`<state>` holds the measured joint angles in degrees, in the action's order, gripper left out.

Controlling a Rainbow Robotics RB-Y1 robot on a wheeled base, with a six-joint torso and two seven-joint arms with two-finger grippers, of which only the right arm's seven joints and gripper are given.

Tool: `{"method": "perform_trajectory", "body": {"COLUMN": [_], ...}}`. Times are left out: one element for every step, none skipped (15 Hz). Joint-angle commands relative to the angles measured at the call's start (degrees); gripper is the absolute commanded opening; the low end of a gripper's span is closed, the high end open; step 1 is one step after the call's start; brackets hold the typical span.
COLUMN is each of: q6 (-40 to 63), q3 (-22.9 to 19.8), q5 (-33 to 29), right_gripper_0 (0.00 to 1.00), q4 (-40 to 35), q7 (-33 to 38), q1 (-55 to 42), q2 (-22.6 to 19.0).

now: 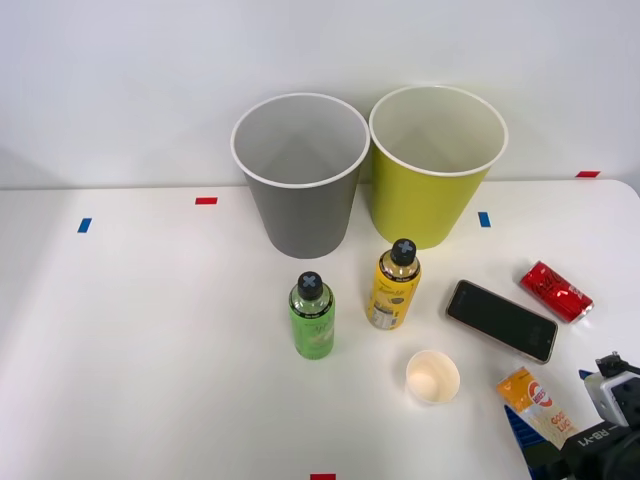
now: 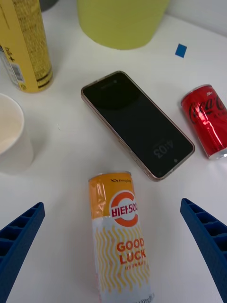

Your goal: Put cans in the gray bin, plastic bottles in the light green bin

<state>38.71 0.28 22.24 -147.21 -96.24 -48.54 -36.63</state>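
Observation:
An orange-yellow can [image 2: 119,232] [image 1: 535,400] lies on its side at the table's front right, between the two blue fingers of my open right gripper [image 2: 113,251] [image 1: 545,450], which hovers over it. A red can [image 1: 556,291] [image 2: 206,120] lies on its side further right and back. The green bottle [image 1: 312,315] and the yellow bottle [image 1: 393,286] [image 2: 28,45] stand upright near the middle. Behind them stand the gray bin [image 1: 301,175] and, to its right, the light green bin [image 1: 436,165] [image 2: 120,21], both with nothing visible inside.
A dark smartphone [image 1: 501,319] [image 2: 136,124] lies flat between the two cans. A small white paper cup [image 1: 432,377] [image 2: 12,135] stands just left of the orange can. Small blue and red tape marks dot the white table [image 1: 150,350].

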Motion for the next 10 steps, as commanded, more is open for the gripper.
{"method": "perform_trajectory", "body": {"q6": [16.4,18.2,19.9,22.4,24.0,25.4,27.4,29.0,30.5,30.6], "q3": [2.2,2.5,2.7,3.0,3.6,4.0,4.1,4.1,4.1,4.1], "q5": [-12.1,-12.3,-12.3,-12.2,-11.6,-10.7,-8.9,-7.1,-4.2,-3.0], "right_gripper_0": [1.00,1.00,1.00,1.00,1.00,1.00,1.00,1.00,1.00,1.00], "q4": [-2.8,-2.8,-2.8,-2.8,-2.8,-2.8,-2.8,-2.8,-2.8,-2.8], "q7": [11.1,12.5,12.8,14.3,17.0,18.7,19.2,19.3,19.5,19.6], "q1": [5.4,6.9,8.0,9.3,10.4,11.5,13.0,14.2,15.4,16.1], "q2": [-2.2,-3.3,-4.2,-5.2,-5.8,-6.2,-6.3,-6.2,-6.2,-6.2]}}
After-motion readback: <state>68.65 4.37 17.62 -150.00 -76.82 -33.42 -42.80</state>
